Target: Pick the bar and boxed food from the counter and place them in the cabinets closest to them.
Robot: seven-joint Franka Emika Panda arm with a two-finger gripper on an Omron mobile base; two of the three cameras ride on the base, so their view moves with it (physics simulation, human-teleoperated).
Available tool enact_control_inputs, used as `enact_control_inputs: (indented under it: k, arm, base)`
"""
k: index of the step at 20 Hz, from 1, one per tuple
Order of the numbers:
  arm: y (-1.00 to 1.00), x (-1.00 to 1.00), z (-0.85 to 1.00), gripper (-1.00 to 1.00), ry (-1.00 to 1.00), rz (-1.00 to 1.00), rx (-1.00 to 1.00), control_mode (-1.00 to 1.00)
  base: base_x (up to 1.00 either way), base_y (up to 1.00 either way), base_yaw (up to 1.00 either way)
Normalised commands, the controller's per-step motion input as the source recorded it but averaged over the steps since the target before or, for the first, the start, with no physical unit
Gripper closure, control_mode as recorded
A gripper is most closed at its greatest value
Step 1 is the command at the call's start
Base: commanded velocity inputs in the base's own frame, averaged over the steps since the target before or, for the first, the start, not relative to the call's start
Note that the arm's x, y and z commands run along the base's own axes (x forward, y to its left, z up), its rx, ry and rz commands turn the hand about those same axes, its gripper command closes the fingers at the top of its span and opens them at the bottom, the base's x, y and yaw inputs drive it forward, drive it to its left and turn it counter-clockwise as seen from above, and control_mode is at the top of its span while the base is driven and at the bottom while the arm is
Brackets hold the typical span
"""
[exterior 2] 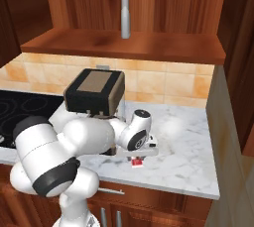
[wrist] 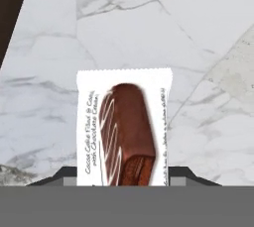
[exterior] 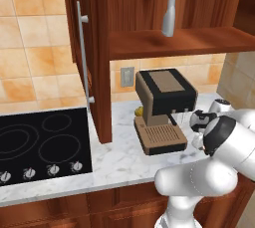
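The bar [wrist: 124, 129] is a white packet with a picture of a brown chocolate bar, lying flat on the marble counter [wrist: 149, 23]. My gripper [wrist: 124, 177] reaches straight down over it, and its dark fingertips [wrist: 62, 175] press against the packet's two long edges. From the right base view, the gripper [exterior 2: 140, 154] hangs low over the counter with the bar's red end [exterior 2: 136, 163] showing just beneath it. The cabinets [exterior: 164, 43] hang open above, their plank shelf [exterior 2: 124, 45] well over the hand. The boxed food is out of view.
A coffee machine [exterior: 162, 107] [exterior 2: 94, 92] stands close to the left of the hand. On the cabinet shelf stands a grey spray bottle [exterior: 169, 13] [exterior 2: 125, 10]. An open cabinet door with a silver handle [exterior: 82, 57] projects beside the black cooktop [exterior: 42, 142]. A side wall [exterior 2: 228, 146] bounds the counter's right end.
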Motion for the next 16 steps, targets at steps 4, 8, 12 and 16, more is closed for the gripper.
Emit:
enact_control_inputs:
  k: [4, 8, 12, 16]
  arm:
    - [0.0, 0.0, 0.3, 1.0, -0.03, 0.0, 0.0, -1.0]
    - [0.0, -0.05, 0.59, 1.0, -0.04, 0.0, 0.0, -1.0]
    - [0.02, -0.11, 0.73, 1.0, 0.0, 0.0, 0.0, -1.0]
    - [0.04, -0.14, 0.8, 1.0, 0.0, 0.01, 0.0, -1.0]
  base:
    - [0.0, 0.0, 0.0]
    - [0.0, 0.0, 0.0]
    - [0.0, 0.0, 0.0]
    - [0.0, 0.0, 0.0]
